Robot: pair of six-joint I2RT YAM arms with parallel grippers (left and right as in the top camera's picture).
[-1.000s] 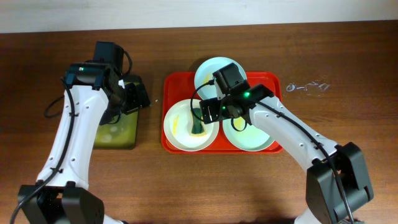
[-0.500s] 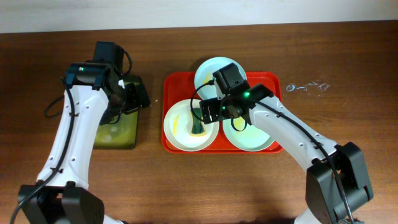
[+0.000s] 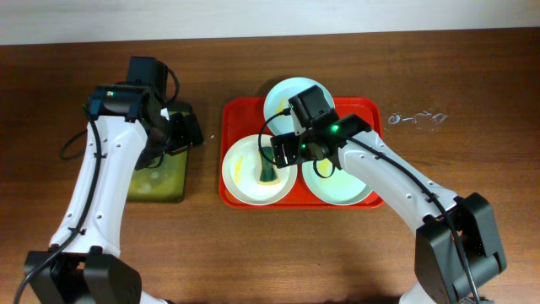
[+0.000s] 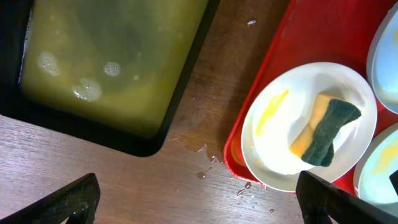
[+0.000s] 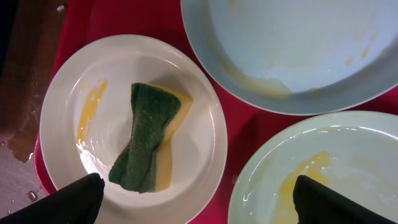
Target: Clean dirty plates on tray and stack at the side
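Note:
The red tray (image 3: 364,108) holds three plates. The front-left plate (image 3: 243,176) carries a yellow smear and a yellow-and-green sponge (image 3: 268,171). The back plate (image 3: 285,95) and the front-right plate (image 3: 348,192) also show yellowish smears. My right gripper (image 3: 302,156) hovers open above the tray's middle, its fingertips (image 5: 62,202) straddling the sponge plate (image 5: 205,143) and the front-right plate (image 5: 348,155), holding nothing. My left gripper (image 3: 184,135) is open over the wet table between the dark tray and the red tray (image 4: 292,37), holding nothing.
A dark tray of olive-green soapy liquid (image 3: 160,173) stands left of the red tray. Water drops (image 4: 205,168) lie on the wood between them. A small clear glinting thing (image 3: 418,118) lies at the right. A cable (image 3: 72,150) runs along the far left.

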